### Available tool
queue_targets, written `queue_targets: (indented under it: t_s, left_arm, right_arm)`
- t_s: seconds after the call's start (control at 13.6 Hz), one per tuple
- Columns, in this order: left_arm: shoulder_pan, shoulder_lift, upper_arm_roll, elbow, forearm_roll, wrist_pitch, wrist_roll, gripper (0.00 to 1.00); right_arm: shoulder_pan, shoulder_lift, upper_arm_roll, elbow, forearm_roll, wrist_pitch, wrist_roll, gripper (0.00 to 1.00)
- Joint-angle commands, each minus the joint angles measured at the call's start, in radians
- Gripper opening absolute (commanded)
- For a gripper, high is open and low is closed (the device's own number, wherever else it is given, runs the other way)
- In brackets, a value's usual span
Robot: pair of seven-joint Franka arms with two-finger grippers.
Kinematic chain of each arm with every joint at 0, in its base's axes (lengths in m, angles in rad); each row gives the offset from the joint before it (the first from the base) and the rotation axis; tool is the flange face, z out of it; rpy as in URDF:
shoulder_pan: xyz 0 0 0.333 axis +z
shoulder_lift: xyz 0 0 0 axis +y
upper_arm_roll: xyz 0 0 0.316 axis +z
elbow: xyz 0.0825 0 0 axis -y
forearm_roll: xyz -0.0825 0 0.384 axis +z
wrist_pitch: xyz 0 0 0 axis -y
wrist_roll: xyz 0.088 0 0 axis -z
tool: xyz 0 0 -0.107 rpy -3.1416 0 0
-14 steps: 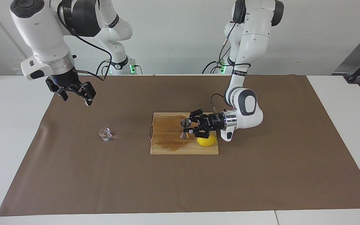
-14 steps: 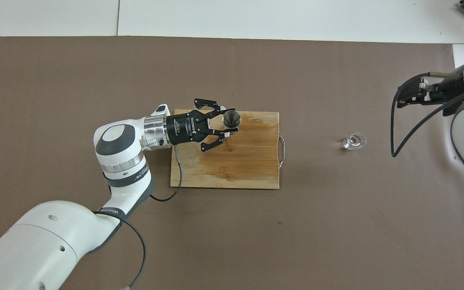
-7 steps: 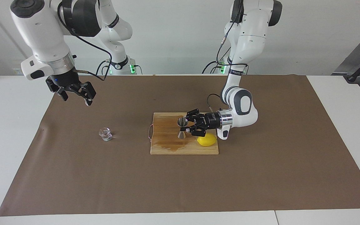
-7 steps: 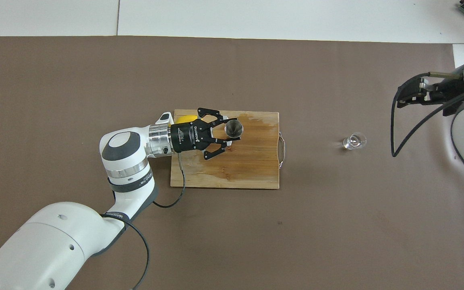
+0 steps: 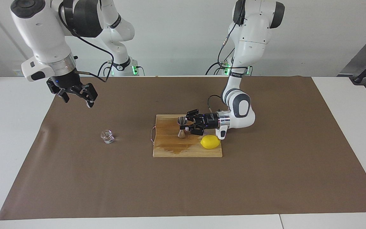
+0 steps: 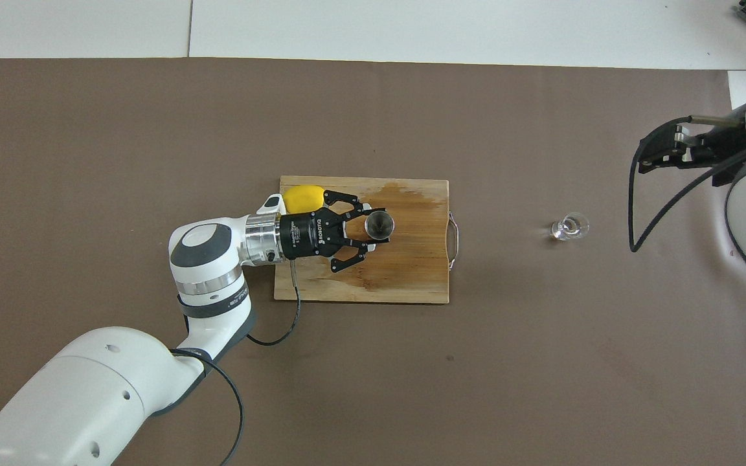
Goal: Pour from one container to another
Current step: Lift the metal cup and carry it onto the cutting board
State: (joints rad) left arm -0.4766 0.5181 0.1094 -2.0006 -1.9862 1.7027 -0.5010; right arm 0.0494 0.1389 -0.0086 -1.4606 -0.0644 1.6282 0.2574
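Note:
The metal jigger [image 5: 181, 127] [image 6: 378, 224] is upright over the wooden cutting board [image 5: 170, 149] [image 6: 412, 278]. My left gripper [image 5: 186, 128] [image 6: 370, 228] reaches in sideways and is shut on its wide cup. Whether its foot touches the board I cannot tell. The clear glass tumbler [image 5: 107, 136] [image 6: 569, 227] stands alone on the brown mat, toward the right arm's end of the table. My right gripper [image 5: 77, 100] [image 6: 658, 152] hangs open high over the mat near that end, well above the tumbler and holding nothing.
A yellow lemon [image 5: 210, 142] [image 6: 302, 196] lies on the board's corner by the left wrist. A dark wet stain spreads across the board. A wire handle sticks out of the board's edge toward the tumbler. The brown mat covers most of the white table.
My left gripper has carried the jigger a short way over the board toward the robots and slightly toward the tumbler, uncovering the lemon. The right arm and the tumbler have stayed put.

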Motion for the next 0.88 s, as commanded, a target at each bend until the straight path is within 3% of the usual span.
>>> queue_targets:
  t_s: [0.0,0.81]
  left_arm:
    - [-0.017,-0.007,0.03,-0.029,-0.02,-0.035,0.018,0.37]
    - [-0.034,-0.009,0.05,-0.044,-0.019,-0.018,0.009,0.39]
  right_arm:
    - [-0.008,-0.024,-0.001,-0.029,0.029,0.015,-0.03,1.0]
    - [-0.008,-0.024,-0.001,-0.029,0.029,0.015,-0.03,1.0]
